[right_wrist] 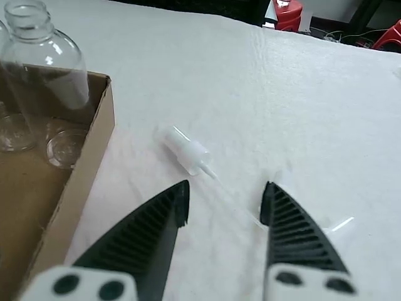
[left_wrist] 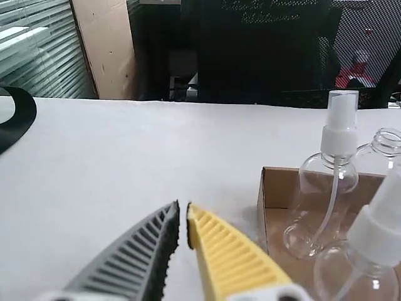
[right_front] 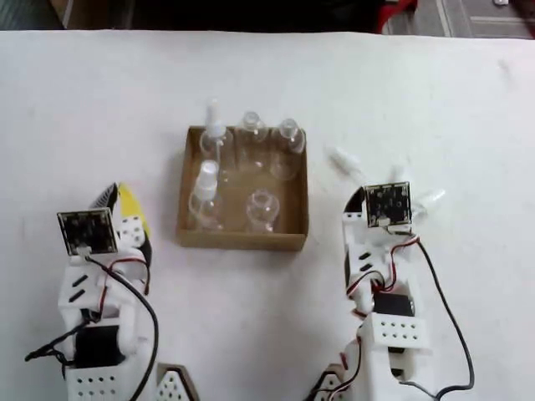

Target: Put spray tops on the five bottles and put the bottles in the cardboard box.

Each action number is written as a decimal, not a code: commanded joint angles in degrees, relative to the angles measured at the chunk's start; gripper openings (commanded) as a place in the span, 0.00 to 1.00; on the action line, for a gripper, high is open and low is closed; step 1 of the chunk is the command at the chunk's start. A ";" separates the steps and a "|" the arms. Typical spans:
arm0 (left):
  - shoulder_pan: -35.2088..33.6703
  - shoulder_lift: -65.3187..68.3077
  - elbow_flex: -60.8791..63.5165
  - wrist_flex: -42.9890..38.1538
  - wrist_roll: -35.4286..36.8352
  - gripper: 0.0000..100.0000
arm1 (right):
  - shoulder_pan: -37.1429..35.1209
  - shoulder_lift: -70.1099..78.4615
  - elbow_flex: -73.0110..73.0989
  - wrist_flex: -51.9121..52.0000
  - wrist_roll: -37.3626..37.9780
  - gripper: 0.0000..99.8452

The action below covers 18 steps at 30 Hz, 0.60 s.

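Five clear bottles stand in the cardboard box [right_front: 241, 236] at the table's middle. Two on the box's left side carry white spray tops [right_front: 216, 117] [right_front: 206, 177]; three stand with bare necks, among them one at the front [right_front: 262, 206]. In the left wrist view a topped bottle [left_wrist: 329, 182] rises from the box [left_wrist: 276, 188]. My left gripper [left_wrist: 183, 221] is shut and empty, left of the box. My right gripper [right_wrist: 224, 204] is open on the right of the box, just short of a loose spray top [right_wrist: 188, 150] lying on the table. Loose tops [right_front: 344, 160] [right_front: 431, 200] lie around that arm.
White cloth covers the table [right_front: 100, 109], with wide bare room on the left and far side. The far edge drops to a dark room with chairs. The arms' bases and cables occupy the near edge.
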 commanded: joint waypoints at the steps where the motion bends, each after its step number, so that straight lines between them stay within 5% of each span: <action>1: -0.48 -0.57 2.73 -7.82 -0.35 0.02 | 0.66 -0.92 -1.23 -0.31 2.55 0.06; 5: 1.89 -0.31 3.16 -7.91 -5.54 0.02 | 0.92 -0.92 -1.32 -0.31 2.64 0.15; 12: 8.22 -0.31 3.08 -4.31 -9.14 0.02 | 1.01 -0.92 -1.49 -0.48 2.64 0.16; 18: 2.33 -0.48 2.11 -5.98 -6.15 0.02 | 0.66 -0.92 -1.32 -0.48 2.64 0.16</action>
